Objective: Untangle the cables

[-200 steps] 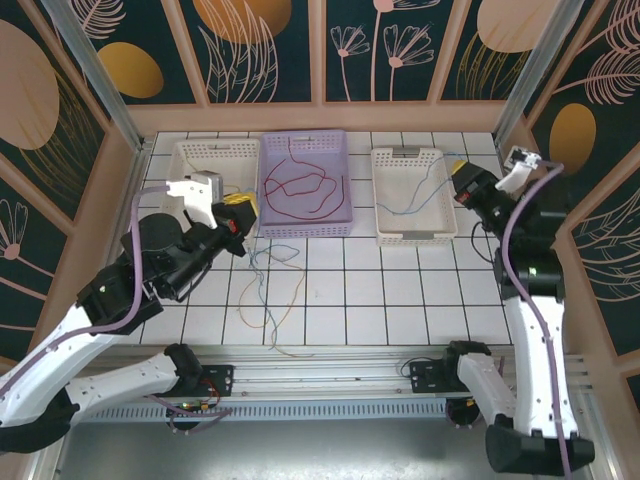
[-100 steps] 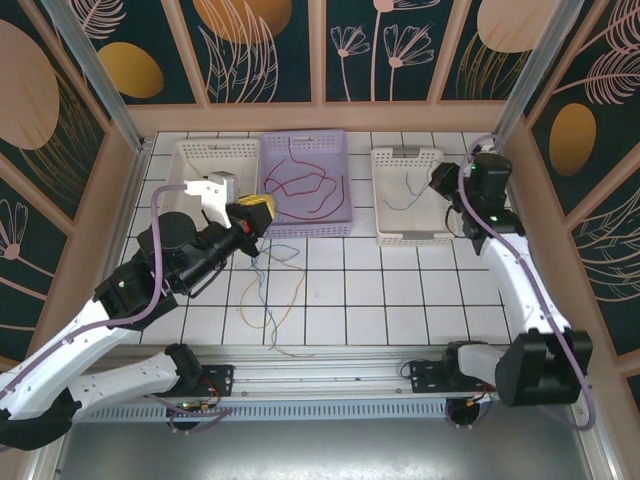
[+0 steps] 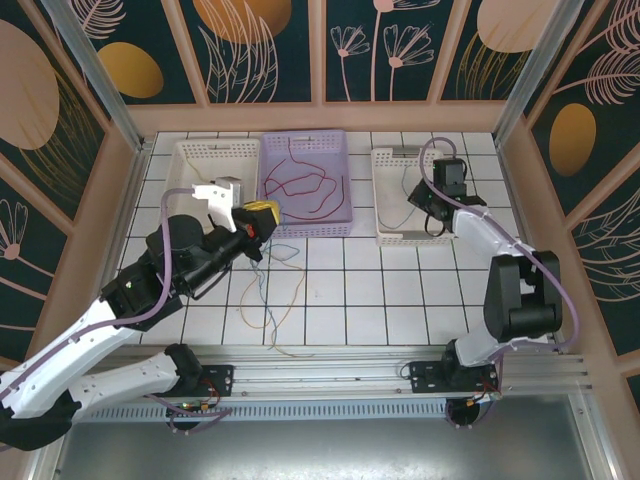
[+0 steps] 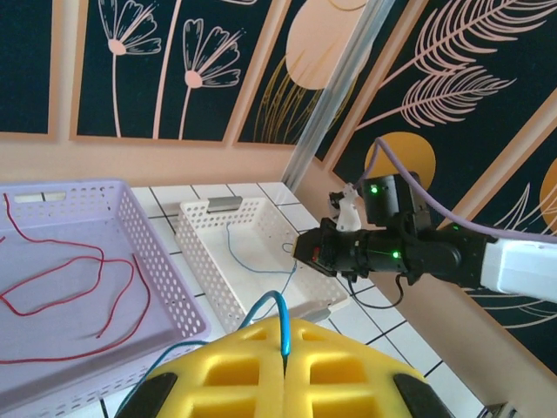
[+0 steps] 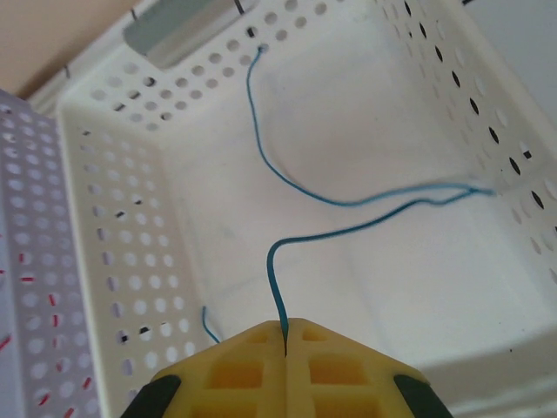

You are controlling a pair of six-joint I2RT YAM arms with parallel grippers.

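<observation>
Right arm swings in over white basket, blue cable drop-off in hand

Right arm comes in from the right edge of the tabletop [image 3: 400, 290] since a second ago and now folds low over the white basket [image 3: 415, 238] at the far right. Left arm edges a bit toward the purple basket [image 3: 305, 229]. Right gripper [image 5: 285, 335] is clenched, yellow pads pressed together on the end of a blue cable [image 5: 348, 205]. Rest of that cable lies slack on the basket floor, one end up at the far wall. Left gripper [image 4: 285, 348] is also clenched, pinching a second blue strand [image 4: 265, 305] that runs down to the tangle [image 3: 270, 295] on the tiles left of centre, toward the near edge. Tan cable [image 3: 298, 300] loops through that tangle and crosses the blue; can't tell how many blue strands are in it. Red cable [image 3: 300, 185] looks already sorted, lying loose in the purple basket at the middle of the far edge. Another white basket [image 3: 215, 150] sits at the far left corner, contents not readable.

Step, as I judge it: dropping blue into the right basket while the left holds a strand of the remaining knot. Next move calls for the right jaws to let go with the tip inside the walls, so no end hangs over the rim, then back out clear. After that the left needs a slow pull away from the tan loop. Limp wire may snag and drag the tan along rather than part cleanly
</observation>
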